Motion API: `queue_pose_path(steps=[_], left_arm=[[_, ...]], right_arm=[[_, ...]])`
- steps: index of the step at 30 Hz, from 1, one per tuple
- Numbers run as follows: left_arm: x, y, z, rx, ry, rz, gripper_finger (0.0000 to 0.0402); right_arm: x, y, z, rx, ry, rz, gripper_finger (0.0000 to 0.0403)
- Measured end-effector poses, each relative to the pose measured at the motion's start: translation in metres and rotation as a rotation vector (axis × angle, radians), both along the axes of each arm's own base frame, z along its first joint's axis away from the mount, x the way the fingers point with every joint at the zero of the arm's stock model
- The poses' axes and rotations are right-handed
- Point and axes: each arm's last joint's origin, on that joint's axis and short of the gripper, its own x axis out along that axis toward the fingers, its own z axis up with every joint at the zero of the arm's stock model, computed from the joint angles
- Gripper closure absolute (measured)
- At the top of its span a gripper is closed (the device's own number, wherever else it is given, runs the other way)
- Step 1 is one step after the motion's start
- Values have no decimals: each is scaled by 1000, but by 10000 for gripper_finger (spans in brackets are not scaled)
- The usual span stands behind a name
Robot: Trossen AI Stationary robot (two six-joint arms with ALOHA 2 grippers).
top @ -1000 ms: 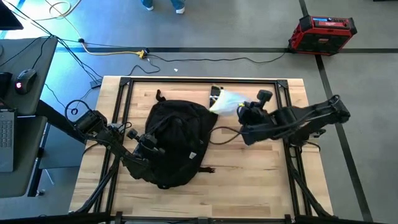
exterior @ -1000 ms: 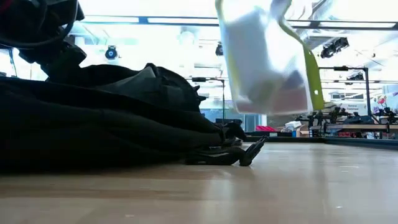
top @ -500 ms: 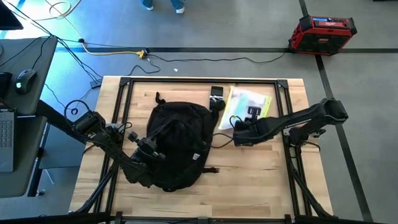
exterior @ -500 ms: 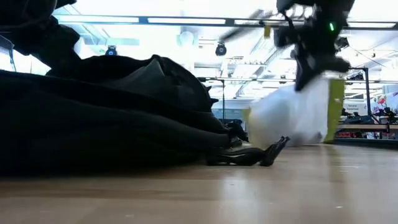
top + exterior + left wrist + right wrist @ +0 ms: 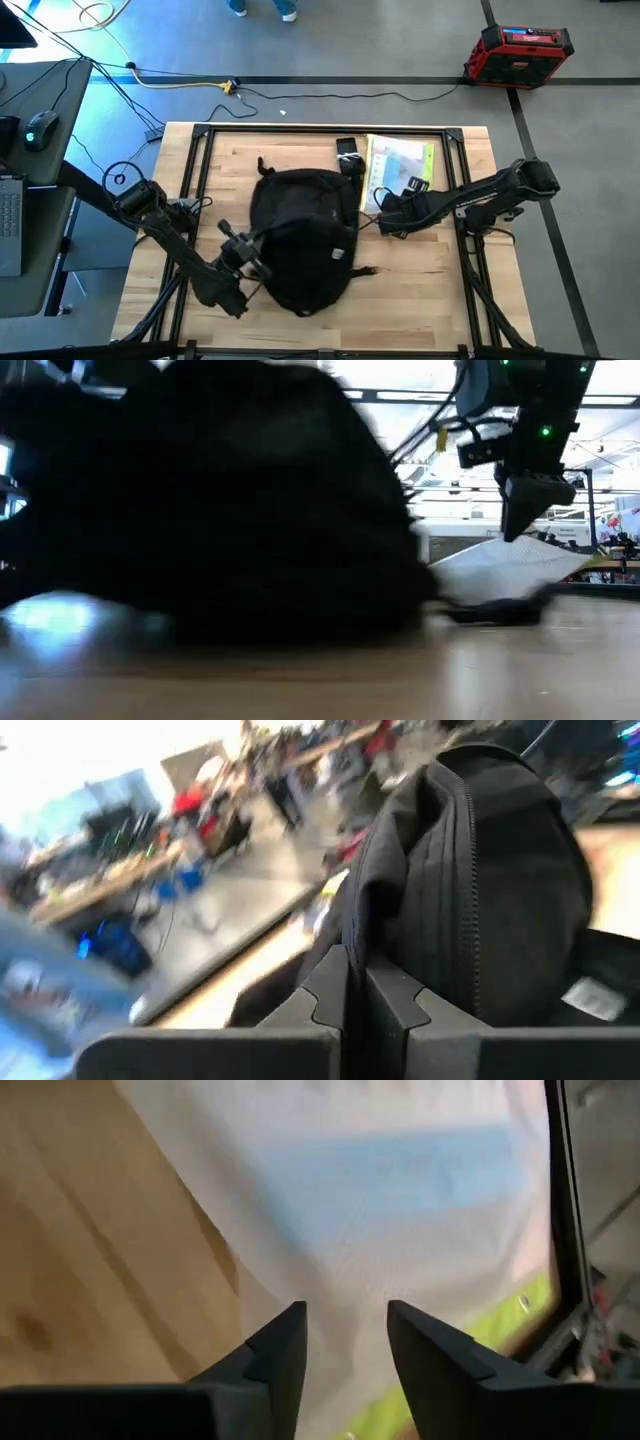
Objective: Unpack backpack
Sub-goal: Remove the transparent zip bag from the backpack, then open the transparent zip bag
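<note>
Both arms have moved: the left gripper (image 5: 243, 262), pinching the backpack (image 5: 305, 235), has dragged it toward 5 o'clock (mid-table now). The right gripper (image 5: 388, 212) has parted its fingers (image 5: 278, 1350) over the white packet (image 5: 398, 170), visible in the right wrist view.

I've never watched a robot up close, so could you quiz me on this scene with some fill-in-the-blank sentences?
1. The left gripper is shut on the black ____.
2. The white pouch with the green edge lies flat on the ____.
3. The right gripper above the pouch has its fingers ____.

Missing words: backpack; table; open
</note>
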Motion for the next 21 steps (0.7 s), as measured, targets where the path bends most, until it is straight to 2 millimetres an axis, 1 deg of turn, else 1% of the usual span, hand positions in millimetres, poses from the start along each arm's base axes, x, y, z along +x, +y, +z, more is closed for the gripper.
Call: queue_pose_path(steps=[1,5,8,11,14,17,21], left_arm=[[3,-3,7,22,10,-10,402],[13,-14,35,94,85,-29,401],[16,-20,49,131,132,-44,402],[15,-26,58,128,176,-60,402],[9,-35,61,82,262,-87,401],[0,-41,56,22,327,-106,402],[-8,-46,41,-110,422,-70,401]], right_arm=[[1,4,1,-28,-29,10,270],[-2,26,3,-232,-177,57,270],[-1,44,2,-288,-304,112,270],[8,60,3,-227,-407,181,270],[21,73,6,-67,-480,279,270],[31,81,9,52,-548,356,270],[41,88,3,89,-568,419,270]])
